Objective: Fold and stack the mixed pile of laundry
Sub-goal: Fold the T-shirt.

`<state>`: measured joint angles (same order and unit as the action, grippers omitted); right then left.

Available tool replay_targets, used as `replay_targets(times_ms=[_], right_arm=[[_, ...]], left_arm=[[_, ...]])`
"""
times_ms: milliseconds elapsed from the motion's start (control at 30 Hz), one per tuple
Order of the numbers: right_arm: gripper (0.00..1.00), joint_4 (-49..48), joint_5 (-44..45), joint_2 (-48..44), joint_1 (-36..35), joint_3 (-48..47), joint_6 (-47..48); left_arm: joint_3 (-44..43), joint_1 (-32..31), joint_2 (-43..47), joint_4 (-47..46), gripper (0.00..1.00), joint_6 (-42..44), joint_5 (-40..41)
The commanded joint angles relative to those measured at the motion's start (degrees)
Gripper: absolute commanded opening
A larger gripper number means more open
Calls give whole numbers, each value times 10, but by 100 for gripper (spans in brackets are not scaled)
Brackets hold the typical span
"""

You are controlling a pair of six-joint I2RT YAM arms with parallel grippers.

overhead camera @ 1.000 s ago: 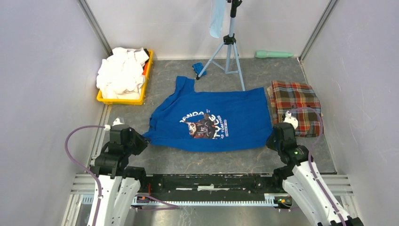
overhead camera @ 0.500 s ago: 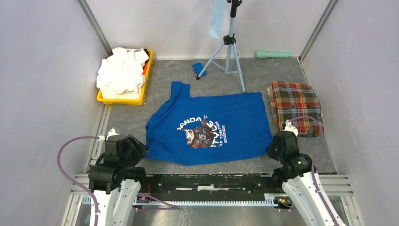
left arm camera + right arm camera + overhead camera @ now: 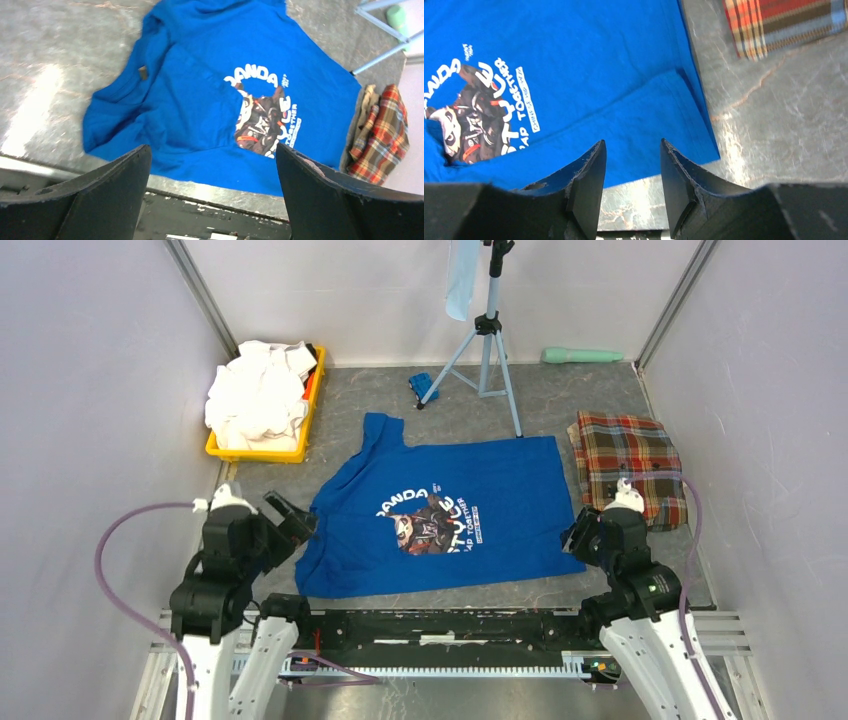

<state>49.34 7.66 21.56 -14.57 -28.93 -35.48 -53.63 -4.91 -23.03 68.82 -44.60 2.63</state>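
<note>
The royal-blue cotton T-shirt with chest graphic [image 3: 440, 525] lies spread flat on the grey marbled table [image 3: 360, 400], between both arms. The folded red-green plaid cloth [image 3: 628, 468] lies just right of it.

Top view only: white shirts [image 3: 258, 390] heaped in a yellow plastic tray [image 3: 255, 454] at far left.

Left wrist view only: a small brown tag [image 3: 143, 73] at the collar.

Right wrist view only: a doubled layer along the near hem.

Legible print: "ANDA", "TOGETHER". The smaller line is illegible.

Left gripper [image 3: 212, 155]: fingers spread wide, holding nothing.

Right gripper [image 3: 631, 150]: fingers parted, holding nothing, above the T-shirt's near right corner.

One T-shirt [image 3: 500, 490], one plaid cloth [image 3: 625, 455], one tray [image 3: 252, 453], one tripod [image 3: 490, 325]
</note>
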Motion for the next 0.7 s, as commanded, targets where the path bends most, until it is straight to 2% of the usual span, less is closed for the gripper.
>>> replay_targets(times_ms=[0,100,233,367,500,567,667], right_arm=[[50,-94,-22,39,1,-22,48],[50,-138,-52,68,1,-10,57],[49,-191,-76,84,1,23,61],[49,-208,-93,98,1,39,76],[49,-208,-91,109,1,46,93],[49,-208,-89,110,1,50,98],[49,-207,-87,111,0,57,106]], left_arm=[[13,0,-89,-176,100,53,-60],[12,1,-174,-264,98,70,-62],[-10,-13,-332,-352,94,99,-55],[-88,-59,-499,-403,94,194,-10],[-230,-123,-682,-379,90,319,69],[-296,-142,-757,-374,85,370,105],[-418,-152,-870,-317,78,419,117]])
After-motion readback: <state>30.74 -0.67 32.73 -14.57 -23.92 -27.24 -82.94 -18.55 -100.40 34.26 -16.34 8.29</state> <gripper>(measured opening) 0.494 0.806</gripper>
